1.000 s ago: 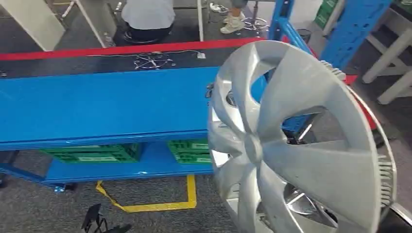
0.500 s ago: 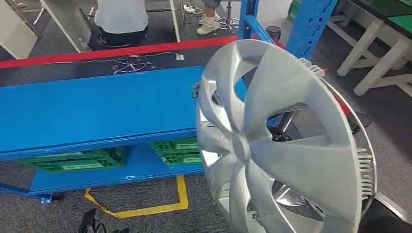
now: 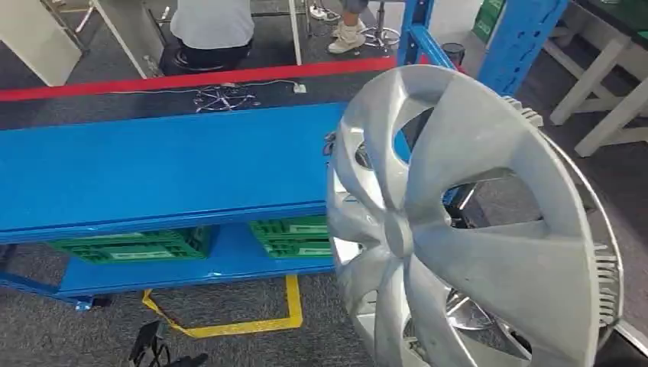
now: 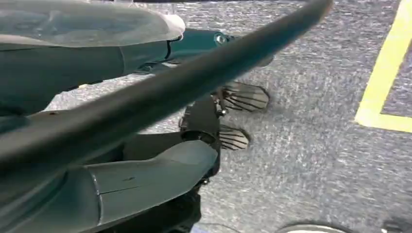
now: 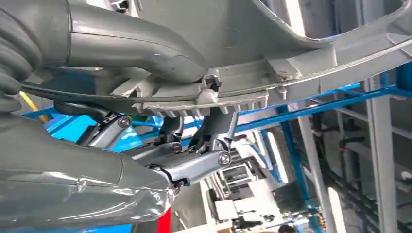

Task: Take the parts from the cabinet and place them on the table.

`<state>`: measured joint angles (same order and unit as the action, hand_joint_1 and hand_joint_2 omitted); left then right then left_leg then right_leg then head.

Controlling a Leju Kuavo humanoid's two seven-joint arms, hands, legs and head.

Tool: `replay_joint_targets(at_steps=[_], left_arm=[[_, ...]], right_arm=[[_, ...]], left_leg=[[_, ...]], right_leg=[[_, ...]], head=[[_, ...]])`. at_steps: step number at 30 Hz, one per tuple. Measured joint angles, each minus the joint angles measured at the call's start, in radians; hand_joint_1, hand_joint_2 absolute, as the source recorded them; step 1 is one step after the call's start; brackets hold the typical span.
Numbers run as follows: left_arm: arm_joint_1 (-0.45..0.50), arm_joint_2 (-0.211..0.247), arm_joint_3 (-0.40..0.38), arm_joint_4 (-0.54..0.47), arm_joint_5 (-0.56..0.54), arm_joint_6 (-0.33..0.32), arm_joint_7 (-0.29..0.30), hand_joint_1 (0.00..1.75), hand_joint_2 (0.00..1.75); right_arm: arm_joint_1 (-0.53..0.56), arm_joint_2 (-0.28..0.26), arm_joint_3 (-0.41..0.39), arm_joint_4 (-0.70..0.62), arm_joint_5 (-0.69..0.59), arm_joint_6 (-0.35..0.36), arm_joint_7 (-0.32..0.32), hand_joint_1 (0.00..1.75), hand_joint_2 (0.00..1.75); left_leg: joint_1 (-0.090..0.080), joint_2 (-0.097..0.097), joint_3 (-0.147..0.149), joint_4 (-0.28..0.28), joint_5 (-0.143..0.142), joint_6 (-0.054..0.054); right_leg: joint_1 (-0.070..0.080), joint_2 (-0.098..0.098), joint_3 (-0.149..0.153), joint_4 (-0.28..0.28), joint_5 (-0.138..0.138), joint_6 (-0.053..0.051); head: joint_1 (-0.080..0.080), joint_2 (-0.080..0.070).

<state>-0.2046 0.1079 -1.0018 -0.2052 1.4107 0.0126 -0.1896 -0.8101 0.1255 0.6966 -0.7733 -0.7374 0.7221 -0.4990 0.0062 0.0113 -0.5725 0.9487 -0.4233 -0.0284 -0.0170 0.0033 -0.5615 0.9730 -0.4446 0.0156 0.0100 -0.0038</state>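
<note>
Grey carpeted workshop floor (image 3: 69, 329), marked with a yellow tape line (image 3: 294, 302) and a red strip (image 3: 191, 78) farther off. Right hand (image 5: 160, 82) clamped on the rim of the silver wheel cover (image 3: 466, 229), thick thumb pressed on one face, darker fingers (image 5: 194, 165) hooked under the ribbed edge. Left hand (image 4: 111, 145) empty, low over the floor. Wheel cover held up, tilted, at near right, overlapping the right end of the blue table (image 3: 153, 168). Green crates (image 3: 294, 237) on the lower shelf beneath the table top. Blue rack uprights (image 3: 527, 38) at far right, white table legs (image 3: 604, 115) beside them. Seated person (image 3: 210, 30) in a white top at the far side, beyond the red strip.
</note>
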Motion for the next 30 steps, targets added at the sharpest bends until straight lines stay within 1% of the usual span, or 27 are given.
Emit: replay_joint_targets(at_steps=[1, 2, 4, 6, 8, 10, 11, 12, 13, 17, 25, 26, 27, 28, 30], left_arm=[[0.003, 0.001, 0.000, 0.000, 0.000, 0.000, 0.000, 0.00, 1.75], [0.004, 0.001, 0.000, 0.000, 0.000, 0.000, 0.000, 0.00, 1.75], [0.003, 0.001, 0.000, 0.000, -0.002, 0.000, 0.000, 0.00, 1.75], [0.002, 0.001, 0.000, 0.000, -0.005, 0.000, 0.000, 0.00, 1.75], [0.002, 0.001, 0.000, 0.000, -0.005, 0.000, 0.000, 0.00, 1.75], [0.002, 0.001, 0.000, 0.000, -0.005, 0.000, 0.000, 0.00, 1.75], [0.002, 0.001, 0.000, 0.000, -0.005, -0.002, 0.000, 0.00, 1.75], [0.002, 0.001, 0.000, 0.000, -0.004, -0.002, 0.000, 0.00, 1.75], [0.002, 0.001, 0.000, 0.000, -0.004, -0.004, 0.000, 0.00, 1.75], [0.002, 0.001, 0.000, 0.000, -0.003, -0.005, 0.000, 0.00, 1.75], [0.003, 0.001, 0.000, 0.000, 0.003, -0.002, 0.001, 0.00, 1.75], [0.003, 0.001, 0.000, 0.000, 0.003, -0.002, 0.001, 0.00, 1.75], [0.004, 0.003, 0.000, 0.000, 0.004, -0.002, 0.001, 0.00, 1.75], [0.004, 0.004, 0.000, 0.000, 0.005, -0.002, 0.001, 0.00, 1.75], [0.005, 0.004, 0.000, 0.000, 0.005, -0.002, 0.001, 0.00, 1.75]], right_arm=[[0.001, 0.000, 0.000, 0.001, 0.000, 0.000, -0.001, 1.75, 1.75], [0.002, 0.000, 0.000, 0.001, 0.001, 0.000, -0.002, 1.75, 1.75], [0.002, 0.000, 0.000, 0.001, 0.002, 0.000, -0.003, 1.75, 1.75], [0.002, 0.000, 0.000, 0.001, 0.002, 0.000, -0.003, 1.75, 1.75], [0.002, 0.000, 0.000, 0.001, 0.002, -0.001, -0.003, 1.75, 1.75], [0.002, 0.000, 0.000, 0.001, 0.002, -0.003, -0.003, 1.75, 1.75], [0.002, 0.000, 0.000, 0.001, 0.002, -0.005, -0.002, 1.75, 1.75], [0.002, 0.000, 0.000, 0.001, 0.002, -0.009, -0.002, 1.75, 1.75], [0.002, 0.000, 0.000, 0.001, 0.002, -0.013, -0.001, 1.75, 1.75], [0.002, 0.000, 0.000, 0.001, 0.002, -0.019, 0.000, 1.75, 1.75], [0.002, 0.000, 0.000, 0.001, 0.002, -0.018, 0.000, 1.75, 1.75], [0.002, 0.000, 0.000, 0.001, 0.002, -0.017, 0.001, 1.75, 1.75], [0.001, 0.001, 0.000, 0.001, 0.001, -0.016, 0.001, 1.75, 1.75], [0.002, 0.002, 0.000, 0.001, 0.001, -0.014, 0.002, 1.75, 1.75], [0.001, 0.003, 0.001, 0.001, 0.001, -0.013, 0.002, 1.75, 1.75]], left_leg=[[0.001, 0.000, -0.002, 0.001, 0.007, 0.013], [0.002, 0.001, -0.001, 0.000, 0.007, 0.015], [0.003, 0.001, 0.003, -0.005, 0.008, 0.013], [0.004, 0.001, 0.005, -0.010, 0.010, 0.011], [0.004, 0.001, 0.006, -0.014, 0.012, 0.008], [0.005, 0.002, 0.007, -0.017, 0.013, 0.006], [0.005, 0.002, 0.007, -0.017, 0.013, 0.003], [0.005, 0.002, 0.007, -0.018, 0.013, -0.004], [0.006, 0.002, 0.007, -0.018, 0.012, -0.007], [0.006, 0.002, 0.007, -0.018, 0.011, -0.009], [0.003, 0.002, 0.007, -0.016, 0.010, -0.009], [0.002, 0.001, 0.005, -0.013, 0.008, -0.008], [0.000, 0.000, 0.003, -0.004, 0.005, 0.002], [0.000, 0.001, 0.002, -0.004, 0.003, 0.004], [-0.001, 0.001, 0.001, -0.004, 0.002, 0.008]], right_leg=[[0.004, 0.002, -0.002, 0.003, 0.001, -0.001], [0.005, 0.004, -0.003, 0.002, 0.001, -0.003], [0.007, 0.006, -0.002, 0.002, 0.001, -0.005], [0.009, 0.005, -0.002, 0.002, 0.000, -0.008], [0.009, 0.005, -0.002, 0.002, 0.000, -0.014], [0.010, 0.005, -0.002, 0.002, -0.001, -0.015], [0.010, 0.005, -0.002, 0.002, -0.001, -0.016], [0.010, 0.004, -0.002, 0.003, -0.002, -0.016], [0.011, 0.004, -0.002, 0.003, -0.002, -0.017], [0.011, 0.003, -0.001, 0.003, -0.002, -0.017], [0.007, 0.003, 0.000, 0.002, -0.002, -0.017], [0.005, 0.003, 0.002, -0.001, -0.001, -0.015], [0.002, 0.003, 0.001, -0.003, 0.001, -0.011], [0.003, 0.003, 0.002, -0.003, 0.000, -0.010], [0.003, 0.003, 0.003, -0.004, 0.001, -0.008]], head=[[-0.005, 0.000], [-0.008, 0.000], [-0.016, 0.000], [-0.022, 0.000], [-0.026, 0.000], [-0.031, 0.000], [-0.032, 0.000], [-0.034, 0.000], [-0.034, 0.000], [-0.032, 0.000], [-0.029, 0.000], [-0.028, 0.000], [-0.029, 0.000], [-0.035, 0.000], [-0.038, 0.000]])
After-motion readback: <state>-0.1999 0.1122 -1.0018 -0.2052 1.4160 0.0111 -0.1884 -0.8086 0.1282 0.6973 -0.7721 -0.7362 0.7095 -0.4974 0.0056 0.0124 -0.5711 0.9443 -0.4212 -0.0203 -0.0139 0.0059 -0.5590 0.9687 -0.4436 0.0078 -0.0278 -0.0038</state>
